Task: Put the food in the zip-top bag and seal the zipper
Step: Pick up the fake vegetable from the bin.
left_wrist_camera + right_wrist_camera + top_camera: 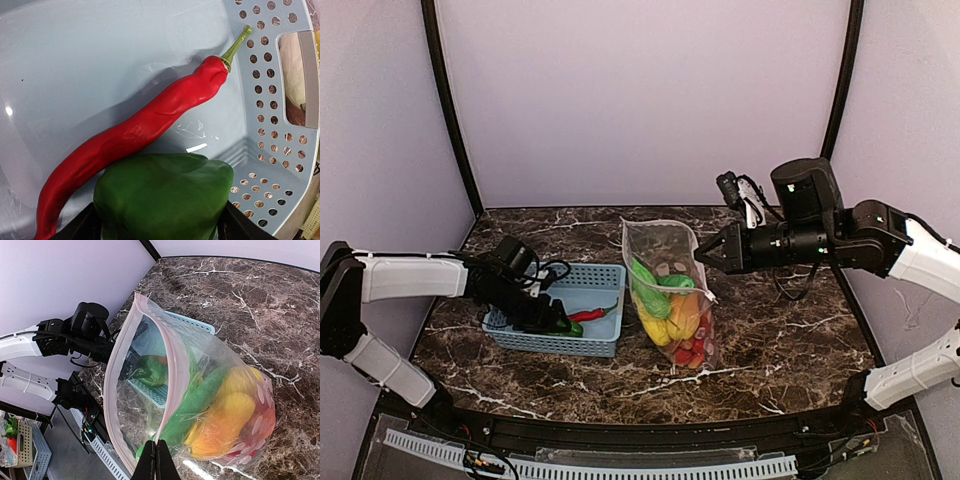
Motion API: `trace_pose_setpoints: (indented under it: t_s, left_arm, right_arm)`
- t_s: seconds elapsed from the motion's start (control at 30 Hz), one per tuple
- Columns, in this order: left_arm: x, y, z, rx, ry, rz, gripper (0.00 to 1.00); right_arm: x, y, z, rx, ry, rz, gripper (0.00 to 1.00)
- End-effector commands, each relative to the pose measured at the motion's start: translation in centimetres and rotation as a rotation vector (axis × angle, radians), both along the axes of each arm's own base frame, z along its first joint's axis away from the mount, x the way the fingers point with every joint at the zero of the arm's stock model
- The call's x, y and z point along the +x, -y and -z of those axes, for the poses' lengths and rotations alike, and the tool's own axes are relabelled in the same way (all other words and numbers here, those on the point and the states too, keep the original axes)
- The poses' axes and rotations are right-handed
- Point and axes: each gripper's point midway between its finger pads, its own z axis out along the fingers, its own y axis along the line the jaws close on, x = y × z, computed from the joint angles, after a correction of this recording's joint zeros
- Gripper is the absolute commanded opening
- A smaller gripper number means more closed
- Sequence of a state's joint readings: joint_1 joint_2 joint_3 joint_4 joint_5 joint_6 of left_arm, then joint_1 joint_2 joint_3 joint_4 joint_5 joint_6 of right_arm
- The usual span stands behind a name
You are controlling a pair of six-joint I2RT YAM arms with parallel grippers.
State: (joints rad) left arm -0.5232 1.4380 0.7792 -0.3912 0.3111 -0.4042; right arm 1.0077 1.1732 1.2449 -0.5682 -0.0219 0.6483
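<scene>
The clear dotted zip-top bag (pixel 670 290) stands on the table with its mouth held wide. Several pieces of food fill it: green cucumber (pixel 192 405), a yellow-orange pepper (pixel 225 420) and red pieces at the bottom. My right gripper (pixel 156 450) is shut on the pinkish zipper strip (pixel 169 370) at the mouth edge, up and to the right of the bag (pixel 702 255). My left gripper (pixel 545 318) is down in the light blue basket (pixel 590 345). Its fingers press both sides of a green pepper (pixel 162 197), which lies against a long red chili (pixel 135 135).
The basket's perforated wall and handle slot (pixel 265 125) lie close to the right of the pepper. The basket sits just left of the bag on the dark marble table (pixel 770 330). Purple walls enclose the back and sides.
</scene>
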Motion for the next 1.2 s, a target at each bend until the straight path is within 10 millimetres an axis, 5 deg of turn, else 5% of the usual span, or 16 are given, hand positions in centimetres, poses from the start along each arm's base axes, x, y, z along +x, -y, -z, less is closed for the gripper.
trace_pose_setpoints:
  t_s: [0.0,0.17,0.53,0.93,1.07,1.17]
  left_arm:
    - [-0.3,-1.1,-0.8,0.027,0.033,-0.021,0.67]
    - [0.1,-1.2,-2.9,0.004,0.094,-0.041,0.65]
    - [0.1,0.2,-12.6,-0.2,0.341,0.009,0.64]
    - [-4.4,11.3,-30.5,-0.518,0.692,0.383,0.63]
    - [-5.3,13.7,-34.5,-0.593,0.805,0.476,0.63]
    - [-4.9,15.4,-35.2,-0.578,0.833,0.511,0.62]
  right_arm:
    - [0.2,0.0,-1.0,0.034,0.029,0.012,0.0]
    - [0.2,-0.1,-1.1,0.035,0.027,0.009,0.0]
    - [0.2,-0.3,-1.2,0.04,0.026,0.003,0.0]
    - [0.3,-0.7,-1.2,0.037,0.02,-0.01,0.0]
    - [0.2,-0.6,-1.3,0.041,0.024,-0.006,0.0]
    - [0.2,-0.6,-1.4,0.042,0.023,-0.006,0.0]
